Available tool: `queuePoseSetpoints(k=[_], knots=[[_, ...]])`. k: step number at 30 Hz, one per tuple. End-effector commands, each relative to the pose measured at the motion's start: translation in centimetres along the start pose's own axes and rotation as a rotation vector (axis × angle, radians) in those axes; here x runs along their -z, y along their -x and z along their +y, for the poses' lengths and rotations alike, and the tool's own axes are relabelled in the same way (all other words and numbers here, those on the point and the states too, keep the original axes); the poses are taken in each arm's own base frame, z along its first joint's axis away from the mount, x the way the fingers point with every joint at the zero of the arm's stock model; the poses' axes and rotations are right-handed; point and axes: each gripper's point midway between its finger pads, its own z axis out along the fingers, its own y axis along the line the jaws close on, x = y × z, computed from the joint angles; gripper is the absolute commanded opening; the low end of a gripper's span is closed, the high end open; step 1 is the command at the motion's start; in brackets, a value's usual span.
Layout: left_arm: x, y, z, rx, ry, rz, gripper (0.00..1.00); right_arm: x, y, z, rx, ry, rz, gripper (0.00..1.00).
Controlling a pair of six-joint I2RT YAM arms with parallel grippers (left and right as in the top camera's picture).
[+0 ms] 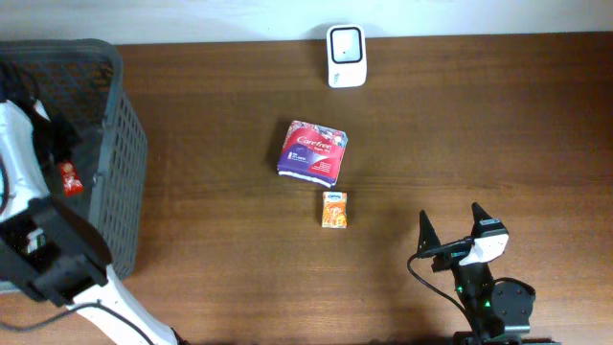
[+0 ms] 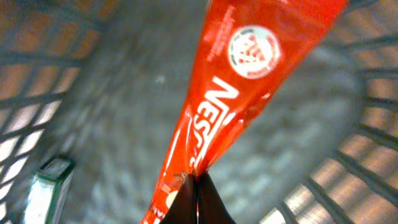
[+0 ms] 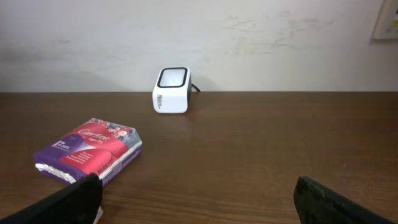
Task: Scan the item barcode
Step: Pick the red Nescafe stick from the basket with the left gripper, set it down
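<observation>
While right pincer gapes, left pincer clenches glossy red sachet inside mesh basket.

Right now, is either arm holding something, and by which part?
The left gripper pinches a red sachet around its middle, inside the basket. The right gripper is open and empty.

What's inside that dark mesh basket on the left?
A red Nescafé sachet, pinched in the shut left gripper, and a small green-and-white box on the floor of the basket. From overhead the left arm covers much of the inside, hiding anything else.
</observation>
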Motion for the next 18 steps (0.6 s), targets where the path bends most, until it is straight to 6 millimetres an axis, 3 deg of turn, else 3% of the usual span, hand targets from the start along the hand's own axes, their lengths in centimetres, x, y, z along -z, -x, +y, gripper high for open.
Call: queuePoseSetpoints(k=[1,3,5,8,9,12,13,14,16,17,18], knots=[[11.7,0.8,-1.3,0.06,-0.159,-0.243,0.0,0.0,-0.3,0.1,0.007,0.005,0.006,0.98],[18.1,-0.8,-2.8,0.036,-0.295,-0.354,0.0,0.0,-0.3,0.1,0.007,0.005,0.006,0.98],[21.9,-2.9,-5.5,-0.02,-0.45,-0.389,0.0,0.0,-0.3,0.1,0.007,0.005,0.005,0.98],[26.5,-6.6,-10.2,-0.166,-0.541,-0.447,0.0,0.0,-0.3,0.1,0.007,0.005,0.006,0.98],[27.2,-8.0,-12.0,-0.215,-0.57,-0.439,0.0,0.0,-0.3,0.1,0.007,0.005,0.006,0.98],[28.1,-14.9,-21.0,-0.492,-0.686,-0.341,0.0,0.0,-0.3,0.1,0.007,0.005,0.005,0.98],[28.0,-16.4,-22.8,-0.548,-0.705,-0.315,0.0,0.0,-0.3,0.1,0.007,0.005,0.006,0.98],[27.6,-19.0,-25.8,-0.643,-0.733,-0.268,0.0,0.0,-0.3,0.1,0.007,0.005,0.006,0.98],[26.7,-21.7,-29.1,-0.734,-0.753,-0.217,0.0,0.0,-0.3,0.1,0.007,0.005,0.006,0.99],[25.1,-23.5,-31.8,-0.763,-0.747,-0.157,0.0,0.0,-0.3,0.1,0.007,0.005,0.006,0.98],[24.0,-24.4,-33.2,-0.769,-0.741,-0.122,0.0,0.0,-0.3,0.1,0.007,0.005,0.006,0.98]])
